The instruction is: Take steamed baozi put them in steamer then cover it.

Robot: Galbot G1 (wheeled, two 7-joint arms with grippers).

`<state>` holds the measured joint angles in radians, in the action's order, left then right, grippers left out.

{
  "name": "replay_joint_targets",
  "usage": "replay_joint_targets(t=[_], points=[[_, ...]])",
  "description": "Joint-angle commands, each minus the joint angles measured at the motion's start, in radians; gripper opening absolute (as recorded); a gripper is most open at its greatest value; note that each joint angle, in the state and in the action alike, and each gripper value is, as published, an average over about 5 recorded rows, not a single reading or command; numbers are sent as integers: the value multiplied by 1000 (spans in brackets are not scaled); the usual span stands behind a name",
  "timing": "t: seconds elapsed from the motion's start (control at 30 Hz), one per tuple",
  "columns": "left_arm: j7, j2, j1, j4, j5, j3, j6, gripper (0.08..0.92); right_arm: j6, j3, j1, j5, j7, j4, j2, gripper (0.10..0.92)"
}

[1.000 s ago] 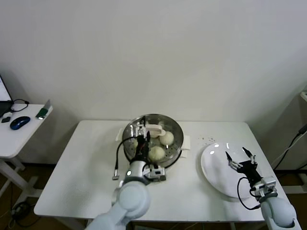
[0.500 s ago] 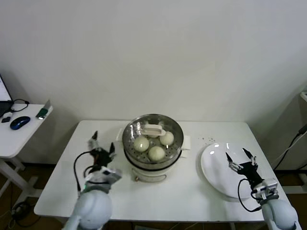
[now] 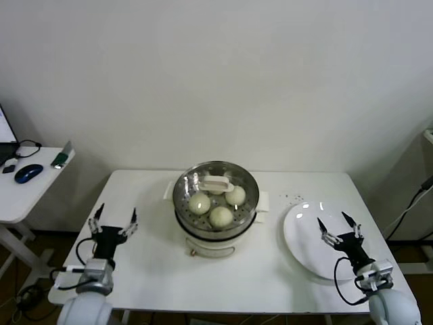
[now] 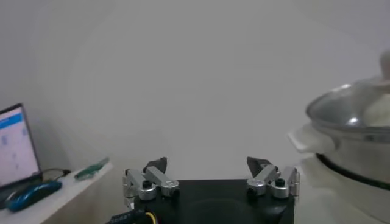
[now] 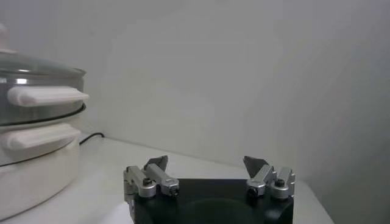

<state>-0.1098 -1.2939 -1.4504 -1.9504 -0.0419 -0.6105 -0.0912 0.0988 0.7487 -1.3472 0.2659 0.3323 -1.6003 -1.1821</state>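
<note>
While the glass lid (image 3: pixel 215 184) blurs three baozi (image 3: pixel 220 216) inside the steamer (image 3: pixel 215 203) mid-surface, my left gripper (image 3: pixel 113 224) and right gripper (image 3: pixel 339 227) gape empty at opposite front corners.

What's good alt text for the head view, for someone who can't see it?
A steel steamer on a white table holds three visible baozi under a glass lid with a white handle. An empty white plate lies to its right. The left gripper and right gripper hover open near the table's front corners, holding nothing.
</note>
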Motion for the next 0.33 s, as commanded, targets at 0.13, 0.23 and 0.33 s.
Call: replay_joint_targets(t=[0.13, 0.23, 0.33], points=[[54, -19, -75, 101, 195, -132, 260, 823, 15, 1, -16, 9, 6, -14, -10, 823], [62, -19, -71, 93, 188, -133, 240, 823, 15, 1, -15, 10, 6, -15, -9, 823], [70, -18, -71, 83, 186, -131, 223, 823, 15, 1, -15, 11, 6, -14, -8, 823]])
